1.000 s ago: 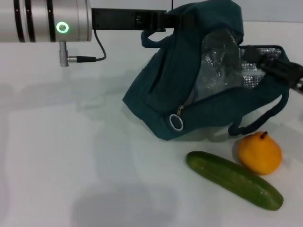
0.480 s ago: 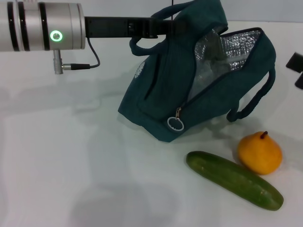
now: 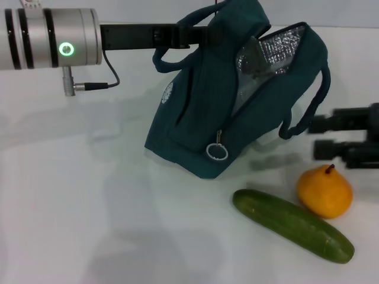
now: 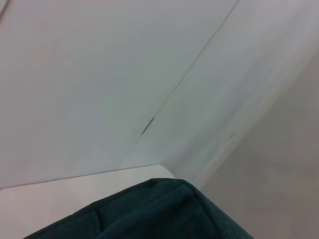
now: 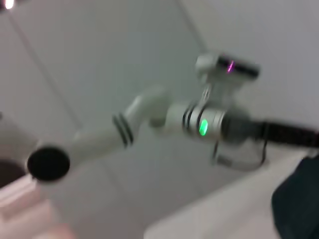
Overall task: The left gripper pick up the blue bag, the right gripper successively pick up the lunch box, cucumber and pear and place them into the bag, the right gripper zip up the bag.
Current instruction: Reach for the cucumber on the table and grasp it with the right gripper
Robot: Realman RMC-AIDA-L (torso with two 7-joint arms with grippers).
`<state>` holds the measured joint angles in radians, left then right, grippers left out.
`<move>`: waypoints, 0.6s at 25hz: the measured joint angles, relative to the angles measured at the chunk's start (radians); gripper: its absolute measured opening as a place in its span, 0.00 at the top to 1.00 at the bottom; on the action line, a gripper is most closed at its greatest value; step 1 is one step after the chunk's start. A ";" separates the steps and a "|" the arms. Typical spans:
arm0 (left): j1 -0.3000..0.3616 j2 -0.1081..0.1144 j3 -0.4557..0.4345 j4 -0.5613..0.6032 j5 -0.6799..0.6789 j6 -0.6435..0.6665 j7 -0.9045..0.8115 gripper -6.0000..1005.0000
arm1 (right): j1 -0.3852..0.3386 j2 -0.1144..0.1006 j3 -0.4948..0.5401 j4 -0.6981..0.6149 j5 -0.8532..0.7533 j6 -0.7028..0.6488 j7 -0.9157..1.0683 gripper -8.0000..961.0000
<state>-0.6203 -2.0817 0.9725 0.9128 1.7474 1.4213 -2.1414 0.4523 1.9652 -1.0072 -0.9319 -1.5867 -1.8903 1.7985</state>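
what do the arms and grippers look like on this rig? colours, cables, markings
Left arm: silver-grey cylindrical wrist with black ring bands, a glowing green ring light, and a thin black cable looping from a metal plug beneath. Its left gripper is a long, slim black bar. Right gripper: matte black, two parallel fingers with blocky ends. No other markings visible.

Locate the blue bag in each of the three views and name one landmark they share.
Head view: blue bag upper centre, propped open, held up by the left gripper.
Left wrist view: its fabric fills the bottom edge.
Right wrist view: a dark sliver at the lower right corner.
Shared landmark: the white table.
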 joint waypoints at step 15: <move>0.002 -0.002 0.000 -0.023 0.000 -0.037 0.000 0.93 | 0.424 0.020 -0.169 -0.205 -0.455 -0.021 0.559 0.41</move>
<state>-0.6185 -2.0841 0.9725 0.8897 1.7472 1.3841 -2.1416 0.8763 1.9852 -1.1761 -1.1374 -2.0420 -1.9114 2.3579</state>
